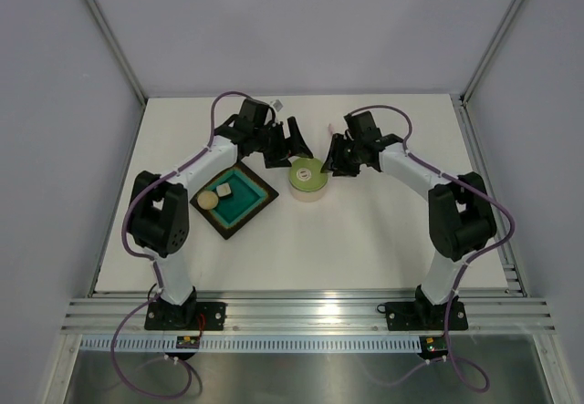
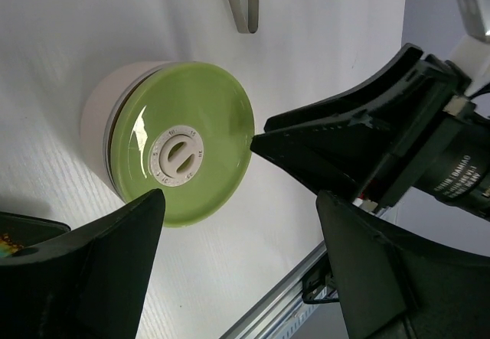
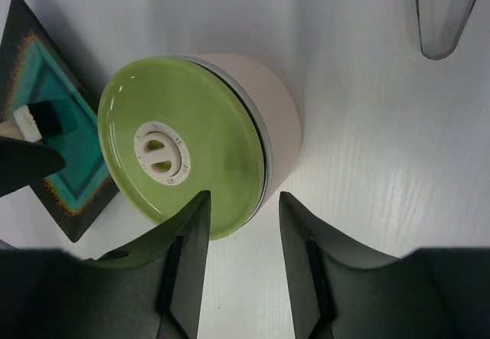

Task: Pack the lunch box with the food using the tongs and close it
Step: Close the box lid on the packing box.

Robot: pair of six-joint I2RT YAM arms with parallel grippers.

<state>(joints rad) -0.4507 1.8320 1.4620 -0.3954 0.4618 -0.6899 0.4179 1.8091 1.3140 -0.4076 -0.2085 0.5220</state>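
Note:
The lunch box (image 1: 308,181) stands at mid-table with its light-green lid (image 3: 184,144) sitting on top; a white dial marks the lid's middle (image 2: 178,155). My left gripper (image 1: 290,153) hovers just behind-left of it, open and empty (image 2: 241,232). From the right, my right gripper (image 1: 339,162) is close to the box, open, with its fingertips (image 3: 191,224) just short of the lid's rim and nothing between them. The tongs (image 3: 444,10) lie on the table behind the box; their tips show too (image 2: 243,2). Food remains in the tray: a beige ball (image 1: 209,200) and a pale cube (image 1: 222,189).
The dark square tray (image 1: 251,205) with a teal inside sits left of the box, its corner close to it (image 3: 73,155). The right arm's wrist (image 2: 398,140) fills the right side of the left wrist view. The table's metal edge rail (image 2: 291,293) runs nearby.

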